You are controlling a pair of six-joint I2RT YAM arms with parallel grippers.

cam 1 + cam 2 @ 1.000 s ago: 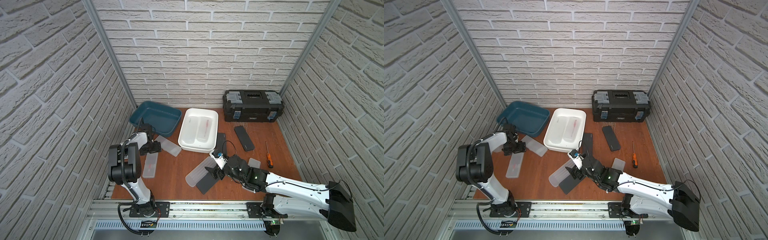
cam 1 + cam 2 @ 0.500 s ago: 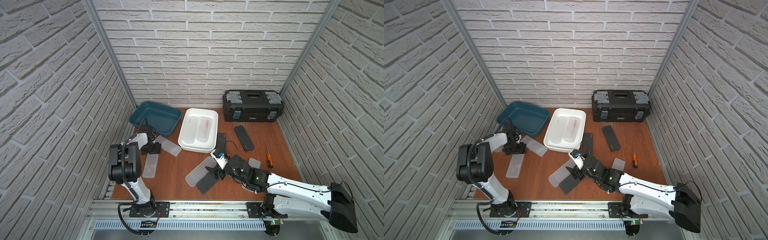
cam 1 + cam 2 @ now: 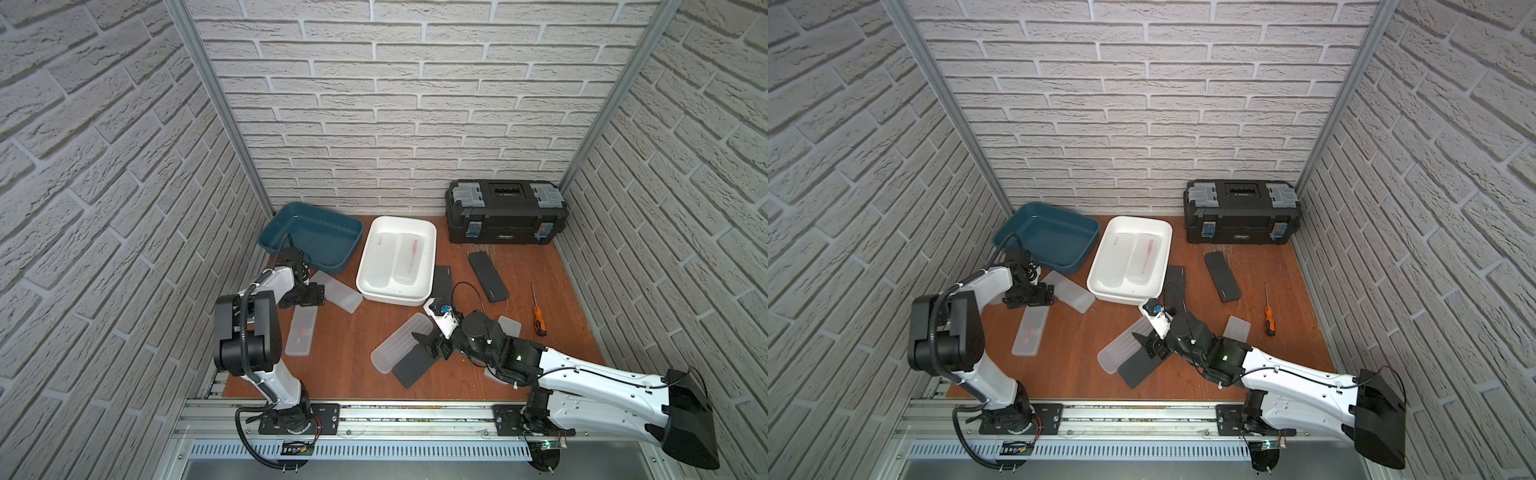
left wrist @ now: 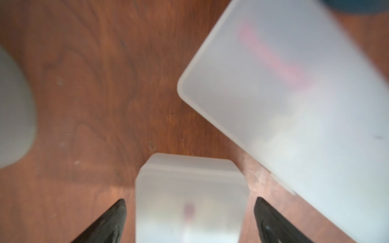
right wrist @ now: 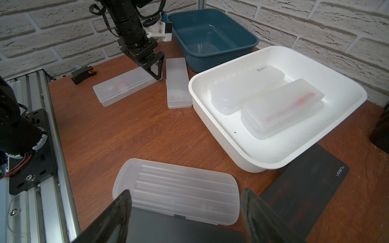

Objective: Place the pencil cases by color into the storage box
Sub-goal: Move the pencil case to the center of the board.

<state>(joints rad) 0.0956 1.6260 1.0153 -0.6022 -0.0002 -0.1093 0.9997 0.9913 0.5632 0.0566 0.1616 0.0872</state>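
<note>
My left gripper (image 3: 307, 305) (image 4: 189, 199) is open, its fingers straddling the end of a frosted pencil case (image 3: 301, 334) (image 5: 124, 87) without touching it. A second frosted case (image 3: 338, 291) (image 4: 294, 94) lies beside it. My right gripper (image 3: 430, 347) (image 5: 185, 192) is open high over a black pencil case (image 3: 413, 365) (image 5: 179, 229), which lies against a ribbed frosted case (image 3: 401, 347) (image 5: 176, 189). The white storage box (image 3: 399, 219) (image 5: 221, 130) holds frosted cases. The teal box (image 3: 309, 232) (image 5: 210, 31) holds none. More black cases (image 3: 488, 276) (image 5: 303, 189) lie right of the white box.
A black toolbox (image 3: 505, 216) stands at the back right. An orange-handled screwdriver (image 3: 538, 322) and a small frosted case (image 3: 509, 326) lie near my right arm. A small black and orange part (image 5: 84, 74) sits by the left rail.
My left gripper has shifted slightly over the end of the frosted case and its jaws now stand wide. The right arm has barely moved.
</note>
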